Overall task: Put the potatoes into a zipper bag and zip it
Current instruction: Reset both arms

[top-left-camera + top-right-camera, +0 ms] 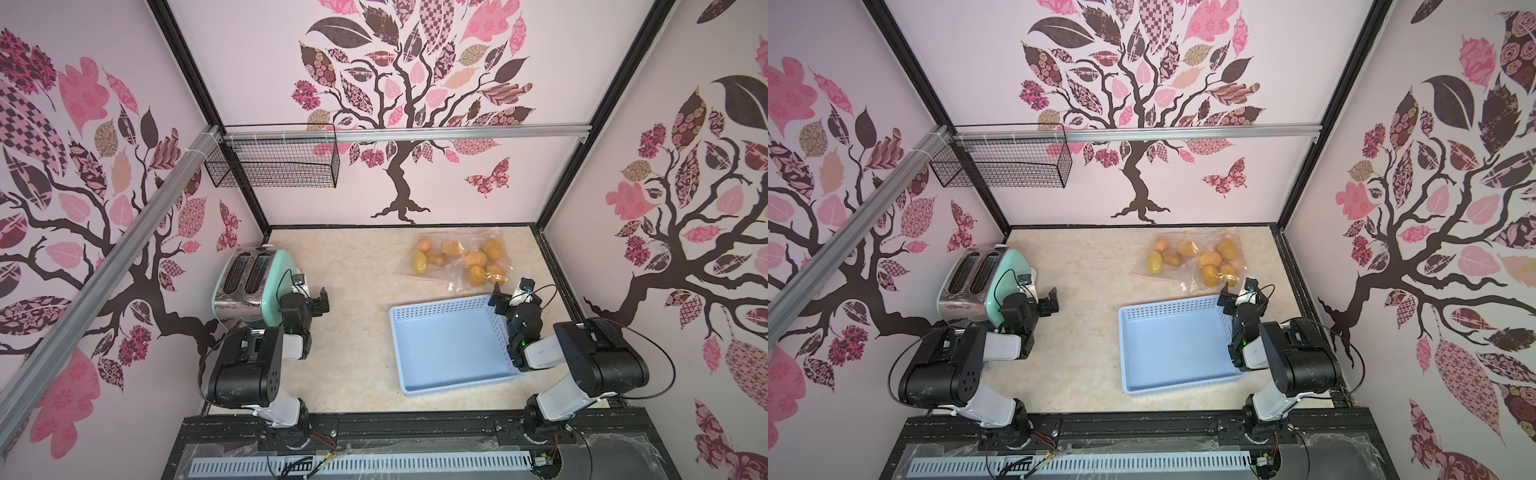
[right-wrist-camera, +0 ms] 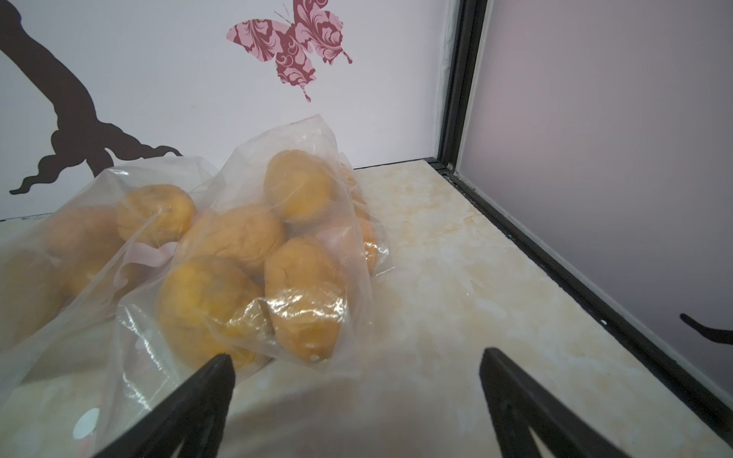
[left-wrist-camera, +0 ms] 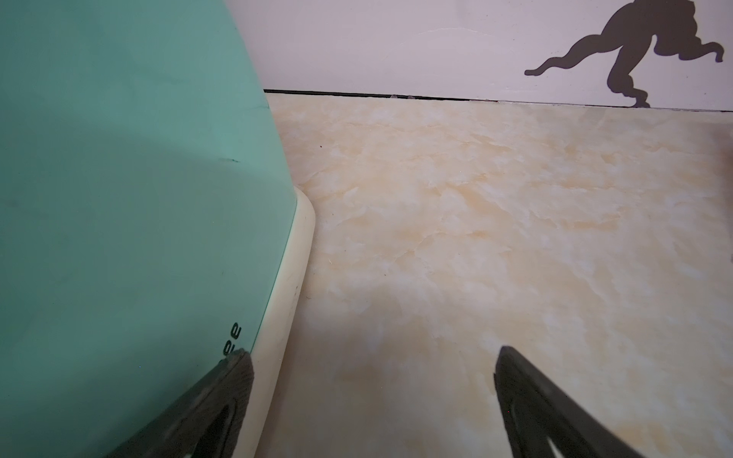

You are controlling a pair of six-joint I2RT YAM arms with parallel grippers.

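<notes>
**Fingers [image 2: 186, 412] spread wide on both arms, nothing in them**

Both my pairs stand as far apart as they go, and neither has hold of anything. My left gripper [image 1: 321, 300] hangs just above the marble-patterned table [image 1: 353, 353], right beside the mint-green toaster [image 1: 249, 282]. In the left wrist view one finger sits close against the toaster's green side and cream base, though I cannot tell whether it touches, and the other is over bare tabletop. My right gripper [image 1: 515, 296] hovers at the far right corner of the light blue basket [image 1: 440, 305], which lies on the table between my arms, nearer the right one. Just past my right fingertips lie the potatoes [image 2: 234, 238]: wrinkled orange-brown lumps, all inside two clear zipper bags [image 2: 313, 137] that rest side by side on the table near the back wall [image 1: 457, 195]. In the right wrist view the nearer bag bulges toward me, its crumpled film almost reaching one finger, the second bag touching it. One potato at the left end of the heap is smoother and yellow-green. A pale pink strip [image 2: 146, 253] runs along one bag's edge; whether either bag is zipped I cannot tell. Farthest off, a black wire basket [image 1: 274, 166] hangs from the rail [image 1: 415, 135] on the back wall, up on my left side.
</notes>
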